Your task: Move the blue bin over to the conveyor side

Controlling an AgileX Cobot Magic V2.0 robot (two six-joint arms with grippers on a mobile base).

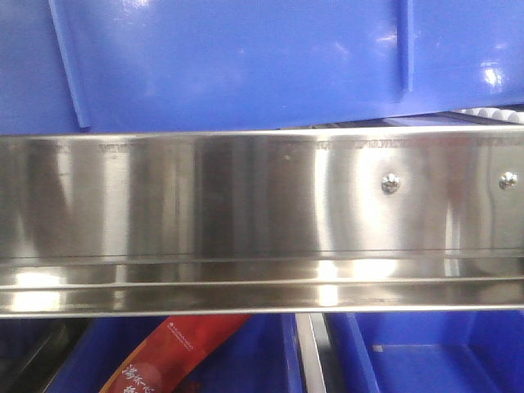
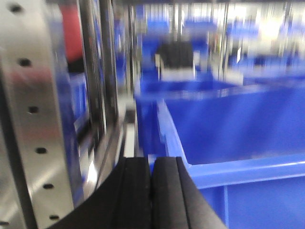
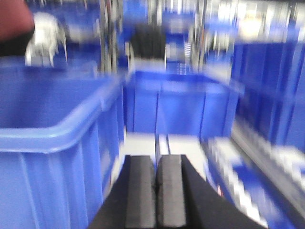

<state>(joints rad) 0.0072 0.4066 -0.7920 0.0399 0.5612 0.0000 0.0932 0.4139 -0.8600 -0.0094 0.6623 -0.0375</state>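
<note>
Pressed together and gripping nothing, the left end effector (image 2: 151, 164) sits just beside the near corner of the large glossy blue plastic rectangular bin (image 2: 238, 143). Whether it touches the thick rolled rim cannot be told through the blur. The right end effector (image 3: 156, 162) is likewise squeezed shut and empty. Close on its left are a rounded rim corner and ribbed wall of what seems to be the same blue bin.

In the front-facing view the blue bin's wall, with two raised ribs, fills the top of the picture. Directly below the bin runs the conveyor (image 1: 246, 205), its long brushed stainless-steel side rail spanning the whole width. The bin stands right behind the rail's top edge. Two round-head screws (image 1: 391, 183) sit in the rail under the bin's right part. A sliver of pale rollers (image 1: 491, 110) shows by the bin's lower right corner. Faint stamped marks along the rail's top edge are too small to read.

Farther below the bin, under the rail, stand smaller blue plastic crates (image 1: 426, 352). One to the left holds a glossy red packet (image 1: 176, 356) printed with white Chinese characters, cut off and not legible, plus a line of tiny print. Left of the bin in the left wrist view stands a shiny steel strip with round holes (image 2: 33, 124).
</note>
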